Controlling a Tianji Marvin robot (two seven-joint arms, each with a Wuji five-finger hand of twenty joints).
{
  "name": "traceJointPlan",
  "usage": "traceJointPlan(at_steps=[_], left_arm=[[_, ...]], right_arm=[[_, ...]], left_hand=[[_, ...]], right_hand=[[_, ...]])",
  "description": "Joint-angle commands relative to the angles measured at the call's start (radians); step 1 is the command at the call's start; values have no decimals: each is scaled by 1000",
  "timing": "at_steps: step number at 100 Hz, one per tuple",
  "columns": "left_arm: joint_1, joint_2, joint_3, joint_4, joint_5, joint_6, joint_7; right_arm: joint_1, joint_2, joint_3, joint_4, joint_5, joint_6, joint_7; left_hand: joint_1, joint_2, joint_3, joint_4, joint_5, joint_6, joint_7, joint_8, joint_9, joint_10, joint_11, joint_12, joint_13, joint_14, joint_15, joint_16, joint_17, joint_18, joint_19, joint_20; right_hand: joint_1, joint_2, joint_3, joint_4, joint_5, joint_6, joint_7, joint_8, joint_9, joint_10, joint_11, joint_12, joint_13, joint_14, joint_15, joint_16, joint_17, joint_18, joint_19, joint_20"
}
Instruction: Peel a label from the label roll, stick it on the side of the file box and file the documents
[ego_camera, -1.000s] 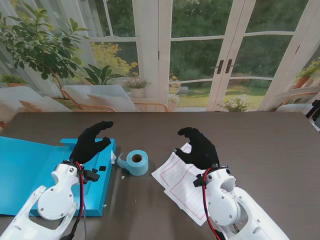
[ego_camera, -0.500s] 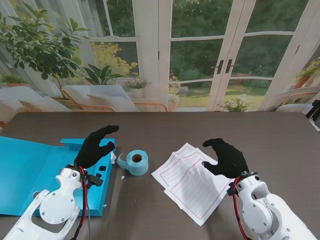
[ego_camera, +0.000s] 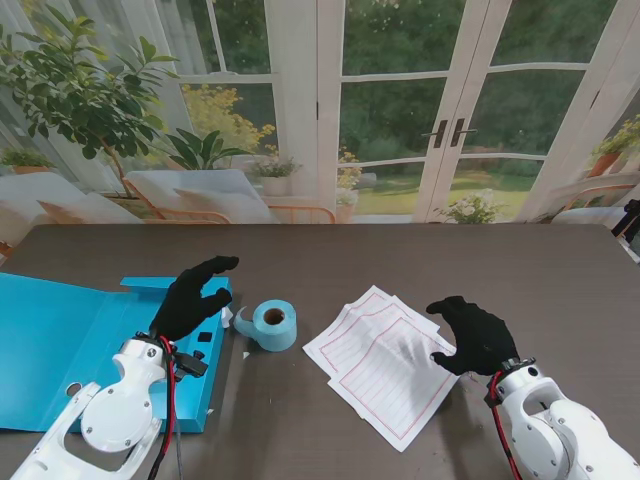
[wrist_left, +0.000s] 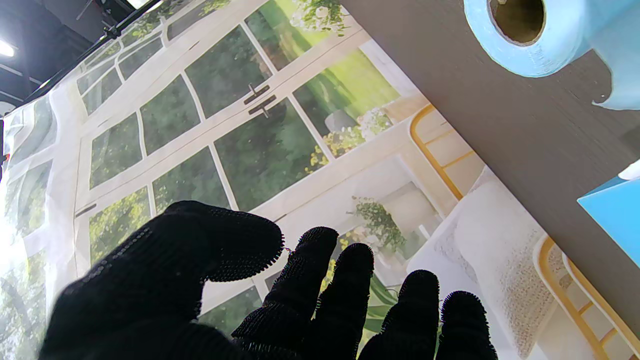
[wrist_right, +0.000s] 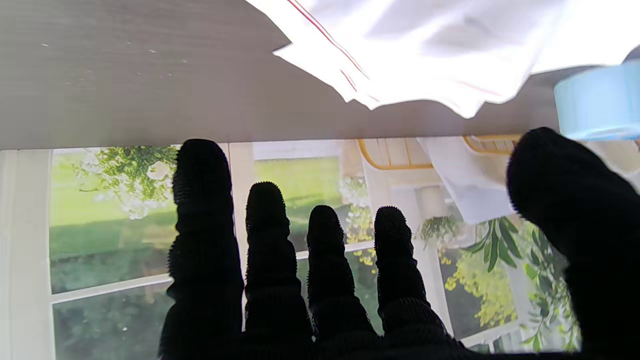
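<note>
A light blue label roll (ego_camera: 271, 324) stands between my arms, a loose strip curling off its left side; it also shows in the left wrist view (wrist_left: 525, 35). The blue file box (ego_camera: 60, 345) lies flat and opened out at the left. My left hand (ego_camera: 196, 295) hovers open over the box's right edge, holding nothing. White lined documents (ego_camera: 385, 362) lie fanned right of the roll, and the right wrist view shows the documents (wrist_right: 425, 45) too. My right hand (ego_camera: 475, 334) is open at the papers' right edge, fingers spread (wrist_right: 265, 225).
The dark wooden table (ego_camera: 560, 290) stretches far to the right and back. A small white scrap (ego_camera: 246, 354) lies near the roll. Behind the table hangs a backdrop of garden doors and plants.
My right hand has drawn back to the right, off the documents to their right edge, uncovering them. My left hand has shifted slightly toward the roll.
</note>
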Motion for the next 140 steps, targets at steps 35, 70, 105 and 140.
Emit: traceJointPlan(at_steps=[35, 70, 105, 140], left_arm=[[-7, -3, 3, 6, -2, -6, -16], [-78, -15, 29, 124, -90, -132, -8], [-68, -16, 50, 86, -94, -112, 0], [-55, -10, 65, 32, -54, -114, -6]], right_arm=[[-36, 37, -8, -4, -102, -9, 90], [-22, 49, -34, -15, -142, 32, 182], [16, 61, -91, -21, -200, 116, 287], [-90, 60, 26, -139, -262, 59, 281]], left_hand=[[-8, 11, 9, -1, 0, -15, -20, -7, -23, -16, -11, -7, -23, -26, -15, -7, -31, -54, -27, -22], [-4, 12, 11, 1, 1, -14, -22, -7, -26, -12, -11, -8, -25, -26, -15, -8, -38, -59, -29, -28], [-4, 11, 15, 6, 0, -17, -24, -7, -28, -15, -12, -9, -27, -28, -15, -8, -43, -65, -30, -32], [-5, 15, 10, 2, -7, -19, -26, -8, -28, -15, -12, -9, -19, -27, -13, -8, -42, -66, -31, -37]], right_hand=[[-36, -172, 81, -46, -85, 1, 7, -13, -119, -37, 4, 1, -96, -40, -16, -20, -584, -46, -47, 12], [-33, -178, 98, -48, -126, -2, 19, -4, -141, -48, 20, 7, -100, -47, -3, -21, -583, -56, -39, 14], [-16, -185, 96, -47, -149, -14, -42, -11, -150, -61, 21, 6, -94, -56, -1, -27, -584, -64, -33, 8], [-39, -182, 87, -49, -157, 27, -184, 14, -177, -51, 12, 4, -115, -59, -10, -30, -614, -75, -47, -1]])
